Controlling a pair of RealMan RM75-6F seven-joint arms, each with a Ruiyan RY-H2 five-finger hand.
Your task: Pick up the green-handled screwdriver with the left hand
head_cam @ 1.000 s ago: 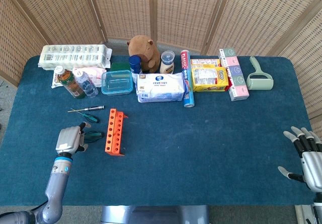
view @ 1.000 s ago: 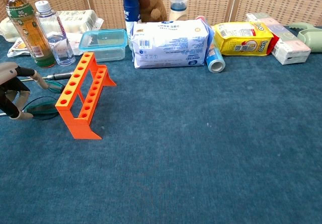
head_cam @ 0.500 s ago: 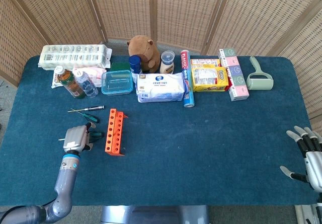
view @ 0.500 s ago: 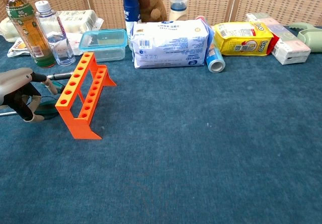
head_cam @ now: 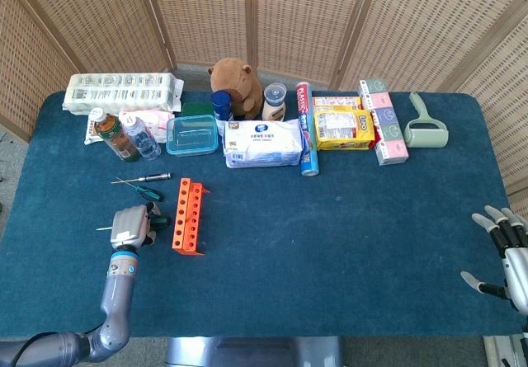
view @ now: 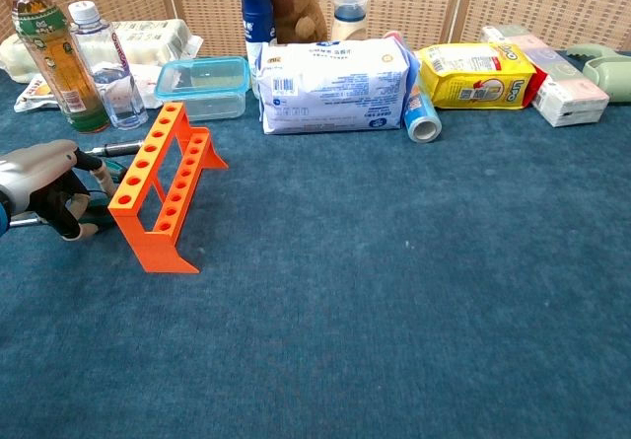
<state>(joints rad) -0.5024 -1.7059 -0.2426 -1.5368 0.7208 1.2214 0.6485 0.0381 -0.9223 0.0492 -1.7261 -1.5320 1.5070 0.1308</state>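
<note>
Beside orange rack [view: 163, 187], left robot hand [view: 49, 182] clutching green-handled screwdriver [view: 94, 224], right robot hand [head_cam: 505, 256], seen in head view only, splayed.

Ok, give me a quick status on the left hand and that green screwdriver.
Left hand curled over the green-handled screwdriver on the table; firm grip unclear. Right hand open, idle at the table edge. Orange rack close beside the handle.

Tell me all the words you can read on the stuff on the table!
"PLASTIC" on the blue roll, beside the white wipes pack.
Wipes pack: its blue print is too small to read.
Yellow bag: big letters on its end, too blurred to tell.
Bottles and pastel boxes: labels too blurred to read.
</note>
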